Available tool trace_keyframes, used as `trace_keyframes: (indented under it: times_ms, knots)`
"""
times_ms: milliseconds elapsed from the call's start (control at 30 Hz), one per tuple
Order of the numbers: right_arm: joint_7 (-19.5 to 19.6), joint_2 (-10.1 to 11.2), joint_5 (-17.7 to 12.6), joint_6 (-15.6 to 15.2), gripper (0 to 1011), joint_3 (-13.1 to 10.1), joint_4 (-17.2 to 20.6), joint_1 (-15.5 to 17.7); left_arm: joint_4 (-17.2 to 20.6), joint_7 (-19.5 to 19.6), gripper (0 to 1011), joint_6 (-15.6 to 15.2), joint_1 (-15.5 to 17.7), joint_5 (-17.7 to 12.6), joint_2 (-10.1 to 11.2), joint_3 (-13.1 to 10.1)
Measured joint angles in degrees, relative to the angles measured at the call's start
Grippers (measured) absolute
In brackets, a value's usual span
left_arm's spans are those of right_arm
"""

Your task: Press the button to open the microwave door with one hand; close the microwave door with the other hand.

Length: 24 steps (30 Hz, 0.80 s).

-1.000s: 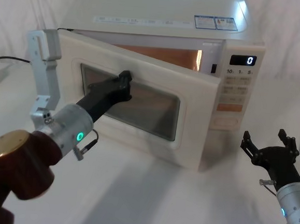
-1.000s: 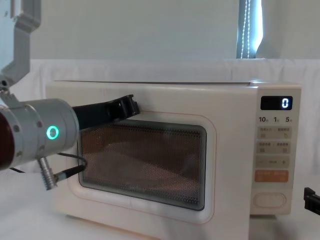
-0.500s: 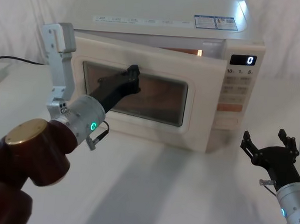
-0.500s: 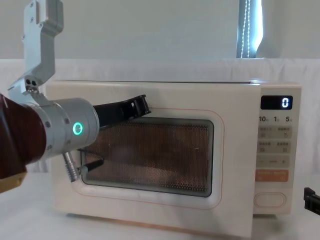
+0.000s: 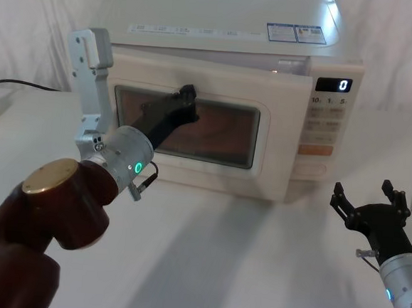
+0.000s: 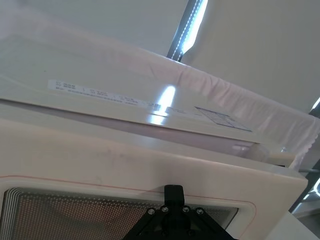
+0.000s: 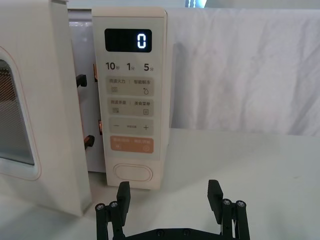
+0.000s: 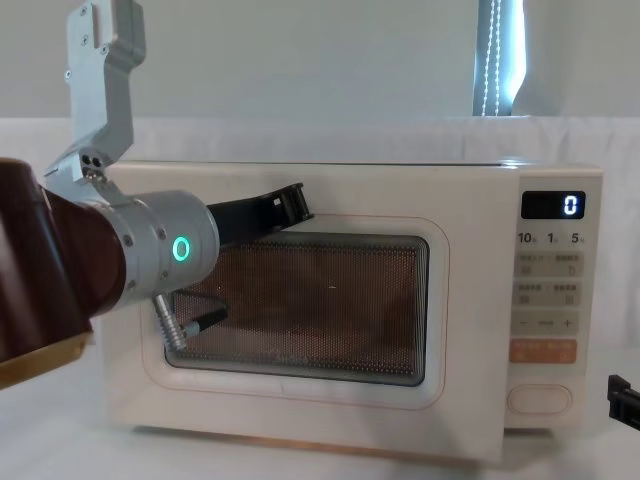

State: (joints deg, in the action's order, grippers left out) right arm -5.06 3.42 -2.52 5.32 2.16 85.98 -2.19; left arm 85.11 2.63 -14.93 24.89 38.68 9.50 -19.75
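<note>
We press the left end effector (image 5: 189, 95) against the upper frame of the microwave door (image 5: 263, 155), which stands almost shut; whether its fingers are spread we cannot tell. The right wrist view shows the remaining gap, the button (image 7: 132, 173), and the spread right end effector (image 7: 170, 192) waiting above the table (image 5: 254, 272).

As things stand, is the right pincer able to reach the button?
Probably yes. The right pincer, open, faces the button with bare table between them; the nearly closed microwave door stands beside it.
</note>
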Motion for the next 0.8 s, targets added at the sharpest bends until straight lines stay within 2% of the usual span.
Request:
trace_keyframes:
  times_ms: [500, 800]
  knots:
    - [0.0, 0.0, 0.0, 0.0, 1002, 0.0, 0.0, 0.0, -1.87, -0.1, 0, 0.73, 1.2, -2.26, -1.52, 0.58]
    - [0.0, 0.0, 0.0, 0.0, 1002, 0.0, 0.0, 0.0, -4.69, 0.47, 0, 1.26, 2.73, -3.45, -2.74, 1.12]
